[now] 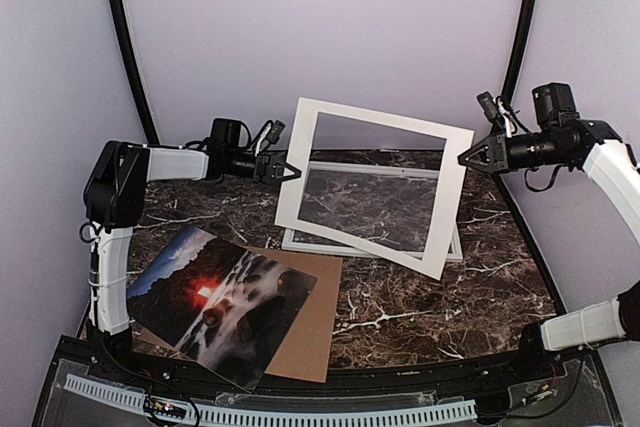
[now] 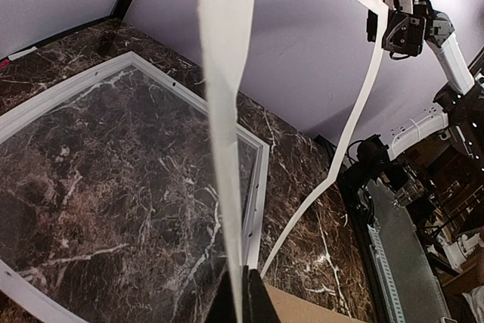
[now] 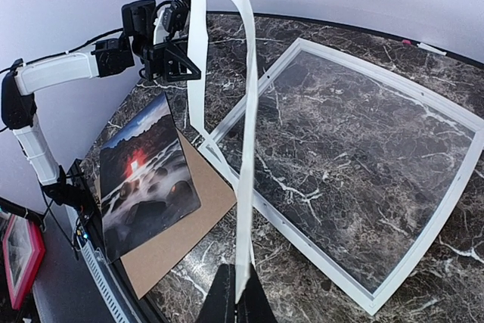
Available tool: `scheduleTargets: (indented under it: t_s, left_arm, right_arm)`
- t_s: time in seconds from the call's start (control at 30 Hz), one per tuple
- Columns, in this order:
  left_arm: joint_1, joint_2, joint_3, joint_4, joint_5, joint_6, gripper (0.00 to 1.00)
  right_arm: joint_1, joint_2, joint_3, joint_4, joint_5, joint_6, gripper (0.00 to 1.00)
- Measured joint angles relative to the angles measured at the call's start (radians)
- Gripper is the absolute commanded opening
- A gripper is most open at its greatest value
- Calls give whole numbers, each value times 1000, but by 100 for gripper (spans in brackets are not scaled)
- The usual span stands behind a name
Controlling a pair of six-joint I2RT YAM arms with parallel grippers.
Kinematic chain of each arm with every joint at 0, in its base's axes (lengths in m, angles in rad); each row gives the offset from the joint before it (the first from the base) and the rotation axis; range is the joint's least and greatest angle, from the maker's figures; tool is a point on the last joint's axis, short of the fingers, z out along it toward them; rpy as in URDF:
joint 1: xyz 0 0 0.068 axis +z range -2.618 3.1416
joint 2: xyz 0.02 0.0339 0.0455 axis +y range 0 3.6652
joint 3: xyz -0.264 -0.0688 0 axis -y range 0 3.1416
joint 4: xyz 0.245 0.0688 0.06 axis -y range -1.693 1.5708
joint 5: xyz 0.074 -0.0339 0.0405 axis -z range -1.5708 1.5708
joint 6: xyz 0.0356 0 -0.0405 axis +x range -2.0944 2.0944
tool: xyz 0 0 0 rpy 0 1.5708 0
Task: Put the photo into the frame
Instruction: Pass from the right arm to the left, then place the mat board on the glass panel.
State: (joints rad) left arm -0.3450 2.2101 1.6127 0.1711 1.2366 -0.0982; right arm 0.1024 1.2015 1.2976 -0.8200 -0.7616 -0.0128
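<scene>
Top view: both grippers are pinched shut on the white mat (image 1: 390, 117), the left gripper (image 1: 293, 171) on its left border and the right gripper (image 1: 462, 159) on its right border, holding it tilted in the air. The frame (image 1: 400, 173) lies flat under it at the far middle of the table (image 1: 450, 317), long axis left to right. The photo (image 1: 225, 302) rests on cardboard (image 1: 310, 327) at the near-left corner, its long axis slanting from the left edge toward the near edge. It lies nearer the left arm, toward that arm's base. The mat probably has to be put aside first.
</scene>
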Motion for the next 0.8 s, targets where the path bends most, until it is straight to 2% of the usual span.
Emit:
scheduleTargets:
  t_s: [0.1, 0.23, 0.53, 0.8]
  left_arm:
    - [0, -2, -6, 14, -3, -18, 0]
    - [0, -4, -32, 34, -25, -94, 0]
    - [-12, -14, -46, 14, -121, -282, 0]
    - [-47, -18, -40, -52, -236, -414, 0]
  right_arm:
    - [-5, 16, 0, 8, 6, 11, 2]
    - [-25, 59, 0, 12, 45, 53, 19]
    - [-68, 185, 0, 56, 171, 153, 33]
    - [-85, 192, 0, 67, 333, 208, 39]
